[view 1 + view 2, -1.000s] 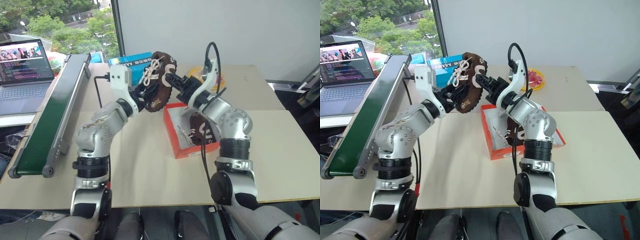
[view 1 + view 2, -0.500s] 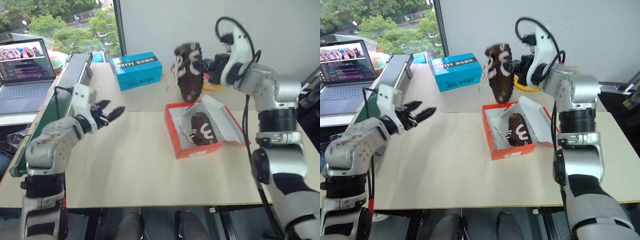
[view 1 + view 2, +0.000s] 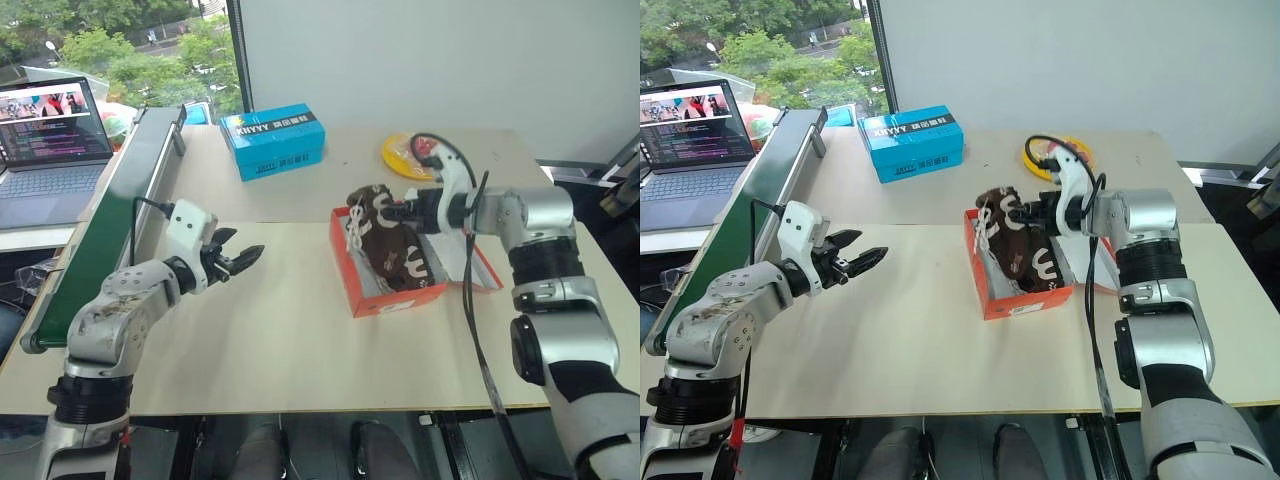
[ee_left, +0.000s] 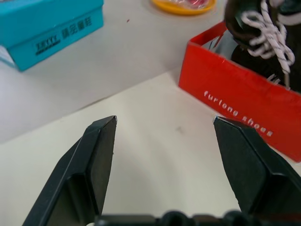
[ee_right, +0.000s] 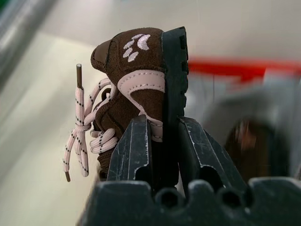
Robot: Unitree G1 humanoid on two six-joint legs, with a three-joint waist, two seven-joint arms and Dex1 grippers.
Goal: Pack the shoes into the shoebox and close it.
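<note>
The left gripper has its two black fingers spread well apart with nothing between them; it hangs over bare tabletop, well apart from the shoebox and pointing toward it. Behind it, near the far edge of the table, lies a blue box that has no part in the job.

Further right, the orange-red shoebox sits open, its lid folded out flat on the far side from the left arm. One brown shoe already lies inside, white curly mark up. The second shoe is at the box's rear corner, over the rim and partly above the first, cream laces dangling.

The right gripper has its fingers clamped on this second shoe at its heel and sole. A yellow plate sits beyond.

By my reading, half the packing is done: the second shoe must be lowered in and released, and then the lid swung over and shut.
</note>
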